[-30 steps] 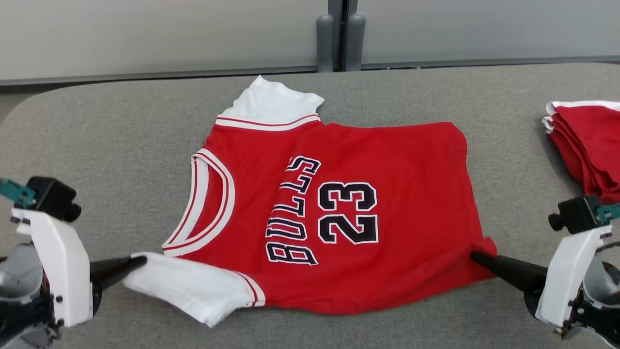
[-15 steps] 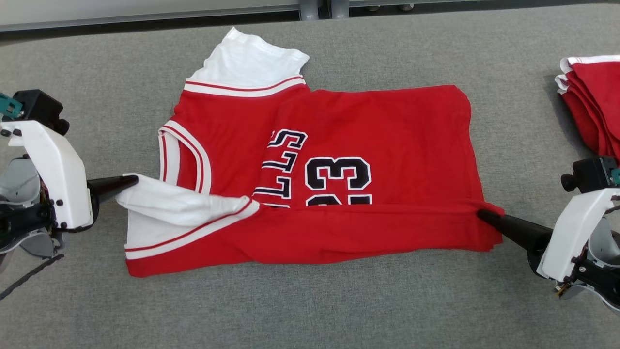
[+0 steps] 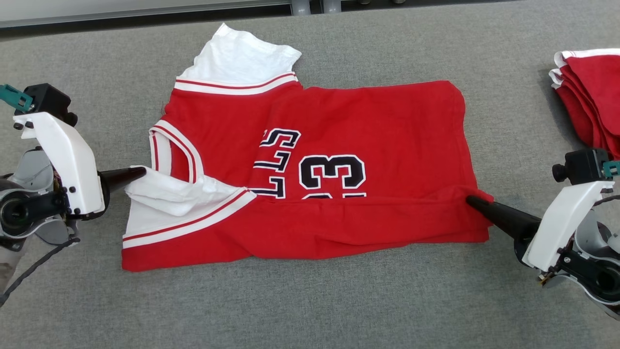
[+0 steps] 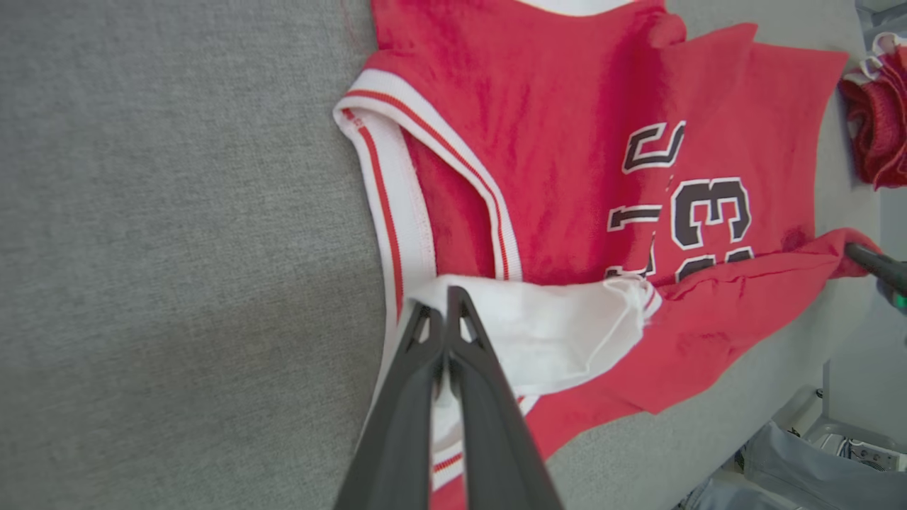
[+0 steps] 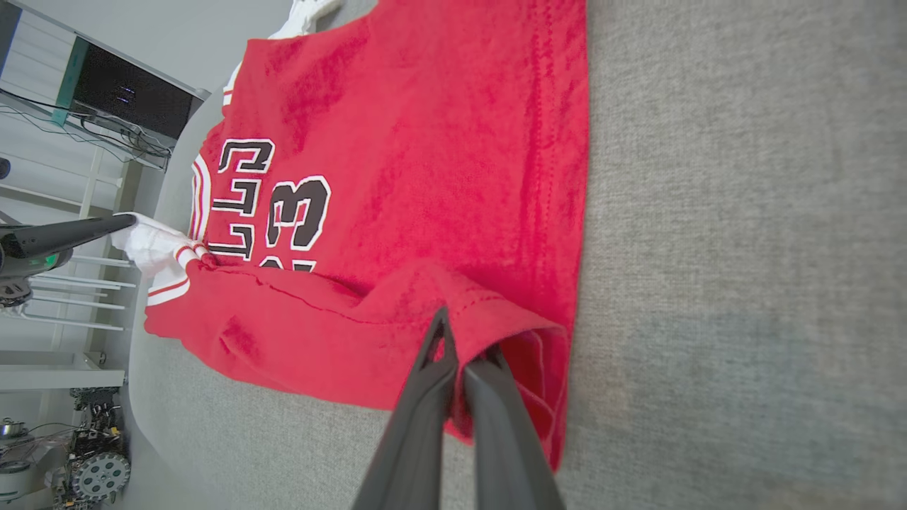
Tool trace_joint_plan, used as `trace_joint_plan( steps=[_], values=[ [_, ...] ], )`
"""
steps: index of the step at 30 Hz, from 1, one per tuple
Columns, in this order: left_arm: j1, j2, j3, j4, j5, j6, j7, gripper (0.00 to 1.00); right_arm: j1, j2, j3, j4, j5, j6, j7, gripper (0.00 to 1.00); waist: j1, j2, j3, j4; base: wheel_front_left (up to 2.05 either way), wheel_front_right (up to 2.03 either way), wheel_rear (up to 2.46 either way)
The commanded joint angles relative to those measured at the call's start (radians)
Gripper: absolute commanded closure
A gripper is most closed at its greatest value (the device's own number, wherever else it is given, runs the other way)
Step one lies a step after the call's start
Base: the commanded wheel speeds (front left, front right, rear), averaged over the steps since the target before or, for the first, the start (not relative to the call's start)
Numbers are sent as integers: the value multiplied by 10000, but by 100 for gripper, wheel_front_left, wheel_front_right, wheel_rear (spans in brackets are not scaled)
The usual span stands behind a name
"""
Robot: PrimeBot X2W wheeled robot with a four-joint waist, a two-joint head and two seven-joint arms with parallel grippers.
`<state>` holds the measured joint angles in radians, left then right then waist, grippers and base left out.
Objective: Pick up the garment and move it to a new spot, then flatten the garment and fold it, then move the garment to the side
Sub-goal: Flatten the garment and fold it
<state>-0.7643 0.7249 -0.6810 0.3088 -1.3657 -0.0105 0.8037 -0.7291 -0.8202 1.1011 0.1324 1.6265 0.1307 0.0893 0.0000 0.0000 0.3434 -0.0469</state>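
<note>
Head view: a grey fabric-covered bench [image 3: 310, 310] carries one red basketball jersey [image 3: 368, 121] lying near its middle. The jersey's long axis runs left to right. Its striped neckline [image 3: 177, 145] points toward the robot's left and its hem [image 3: 462, 131] toward the right. The near long edge is folded up and over the front, hiding the lower part of the black number [image 3: 332, 172] and of the lettering beside it. The jersey has two white sleeves. One lies flat at the far edge [image 3: 242, 58]; the other [image 3: 169, 191] is lifted at the near left.

One pile of folded red garments [image 3: 591, 97] with white trim sits at the right end of the bench, well apart from the jersey. Its layers are too close together to count.

Two arms reach in low, one from each side. The left end effector [image 3: 138, 173] points right, its fingers pinched together on the lifted white sleeve; the left wrist view [image 4: 446, 319] confirms this. The right end effector [image 3: 472, 201] points left and slightly away from the robot. It is closed on the jersey's near hem corner, as the right wrist view [image 5: 460, 347] shows.
</note>
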Motion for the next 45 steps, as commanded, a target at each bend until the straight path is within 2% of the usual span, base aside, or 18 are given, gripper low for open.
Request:
trace_joint_plan(
  steps=[1, 2, 8, 12, 15, 17, 20, 22, 24, 28, 29, 30, 32, 36, 40, 45],
  values=[
    [-160, -44, 21, 96, -40, -78, -59, 67, -79, 16, -22, 88, -51, 2, 40, 44, 0, 0, -20, 9, 0, 0, 0],
    [-160, -142, 11, 207, -54, -118, -104, 0, -97, 67, -35, 180, -69, 2, 35, 0, 0, 0, -54, 22, 0, 0, 0],
    [-56, -373, 48, 655, 110, -523, -626, 0, 121, 196, -146, 612, -104, 2, -265, 0, 0, 0, -512, 124, 0, 0, 0],
    [506, -137, 116, 562, 412, -807, -1453, 0, 683, 140, -370, 650, -146, 2, -1154, 0, 0, 0, -1228, 263, 0, 0, 0],
    [924, 102, 249, 239, 862, -898, -2511, 0, 1136, 37, -471, 600, -316, 2, -1872, 0, 0, 0, -1628, 350, 0, 0, 0],
    [1391, 186, 334, -5, 1249, -775, -3406, 0, 1423, -5, -560, 581, -527, 2, -2526, 0, 0, 0, -1865, 415, 0, 0, 0],
    [2098, 266, 494, -635, 1905, -375, -4867, 0, 1883, -51, -768, 604, -928, 2, -3256, 0, 0, 0, -2101, 498, 0, 0, 0],
    [2655, 352, 478, -1114, 2575, 86, -5853, 0, 2207, -22, -1044, 696, -1241, 2, -3470, 0, 0, 0, -2216, 538, 0, 0, 0],
    [3299, 227, 534, -1634, 2955, 681, -6794, 0, 2564, 107, -1586, 772, -1544, 2, -3550, 0, 0, 0, -2305, 567, 0, 0, 0],
    [4480, 1, 594, -2519, 3653, 1878, -8257, 0, 3700, 626, -3301, 812, -2788, 2, -3543, 0, 0, 0, -2418, 619, 0, 0, 0],
    [4760, -18, 555, -2692, 3856, 2170, -8507, 0, 3973, 742, -3646, 810, -3139, 2, -3544, 0, 0, 0, -2434, 625, 0, 0, 0],
    [4760, -18, 555, -2692, 3856, 2170, -8507, 0, 3973, 742, -3646, 810, -3139, 2, -3544, 0, 0, 0, -2434, 625, 0, 0, 0],
    [5272, -255, 567, -2991, 4026, 2723, -9023, 0, 4510, 994, -4099, 802, -3756, 2, -3546, 0, 0, 0, -2460, 639, 0, 0, 0],
    [5956, -557, 349, -3188, 4491, 3556, -9610, 0, 5275, 1330, -4295, 1035, -4643, 2, -3548, 0, 0, 0, -2471, 672, 0, 0, 0],
    [6223, -841, 101, -2963, 4758, 3983, -9787, 0, 5381, 1741, -4171, 1388, -5053, 2, -3529, 0, 0, 0, -2433, 673, 0, 0, 0],
    [5823, -1097, -194, -2457, 4728, 3700, -9467, 0, 4947, 2160, -3897, 2163, -5307, 2, -2941, 0, 0, 0, -2335, 721, 0, 0, 0]
  ],
)
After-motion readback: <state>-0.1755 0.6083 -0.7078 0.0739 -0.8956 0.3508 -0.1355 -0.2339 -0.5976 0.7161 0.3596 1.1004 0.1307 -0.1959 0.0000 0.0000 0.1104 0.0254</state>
